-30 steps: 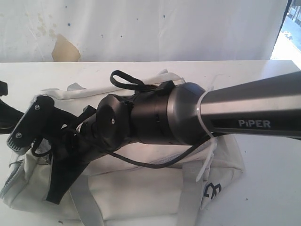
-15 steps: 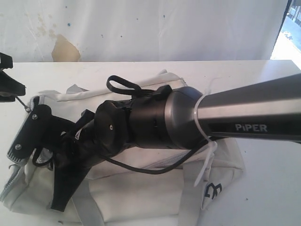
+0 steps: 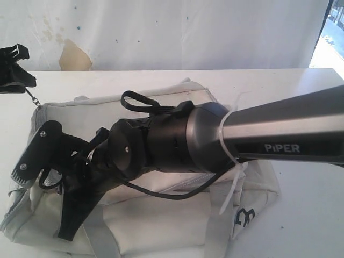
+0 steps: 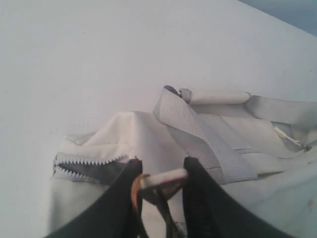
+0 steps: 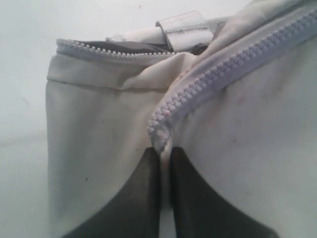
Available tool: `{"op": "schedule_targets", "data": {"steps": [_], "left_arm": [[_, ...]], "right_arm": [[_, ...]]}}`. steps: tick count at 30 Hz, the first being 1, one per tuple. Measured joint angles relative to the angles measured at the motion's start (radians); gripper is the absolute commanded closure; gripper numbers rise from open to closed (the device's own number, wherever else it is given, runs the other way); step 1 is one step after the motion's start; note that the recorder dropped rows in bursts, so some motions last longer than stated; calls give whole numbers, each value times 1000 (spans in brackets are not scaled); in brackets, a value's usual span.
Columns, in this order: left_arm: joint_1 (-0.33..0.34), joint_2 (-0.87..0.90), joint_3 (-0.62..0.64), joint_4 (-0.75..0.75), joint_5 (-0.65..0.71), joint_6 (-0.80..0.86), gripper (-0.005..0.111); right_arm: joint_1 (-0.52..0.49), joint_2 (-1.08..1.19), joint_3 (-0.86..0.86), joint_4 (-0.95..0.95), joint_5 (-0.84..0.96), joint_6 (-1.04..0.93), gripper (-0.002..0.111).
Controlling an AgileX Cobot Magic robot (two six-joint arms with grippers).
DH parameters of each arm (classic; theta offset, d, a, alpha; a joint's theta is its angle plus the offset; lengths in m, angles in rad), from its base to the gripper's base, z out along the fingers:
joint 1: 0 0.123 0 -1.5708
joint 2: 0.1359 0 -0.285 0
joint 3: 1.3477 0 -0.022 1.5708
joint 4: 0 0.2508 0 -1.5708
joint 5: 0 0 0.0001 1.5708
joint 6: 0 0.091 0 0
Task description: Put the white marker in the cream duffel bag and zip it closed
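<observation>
The cream duffel bag (image 3: 161,215) lies on the white table under my right arm. My right gripper (image 3: 24,166) reaches across to the bag's left end. In the right wrist view the right gripper (image 5: 165,151) is shut on the bag's fabric (image 5: 99,129) at the end of the grey zipper (image 5: 223,69). My left gripper (image 3: 24,80) hovers at the far left, above the bag's back corner. In the left wrist view the left gripper (image 4: 161,168) is shut on a white zipper pull (image 4: 166,178) with a metal ring. The white marker is hidden from every view.
My right arm's silver barrel (image 3: 290,134) and black wrist (image 3: 156,145) cover much of the bag. A grey webbing strap (image 4: 198,134) lies over the bag's top. Bare white table (image 3: 301,80) lies behind and to the right; a stained white wall (image 3: 161,32) stands behind.
My left gripper has moved toward the back with the zipper pull, drawing the bag's far left corner up and taut. The right gripper has held the bag's end, shifting slightly.
</observation>
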Motion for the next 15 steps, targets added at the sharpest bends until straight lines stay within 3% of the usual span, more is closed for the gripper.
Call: {"op": "schedule_targets", "data": {"steps": [15], "left_arm": [[0,44,-132,-44,95,85,106]], "right_arm": [[-39,49,0,-7,-136,61,108]]}}
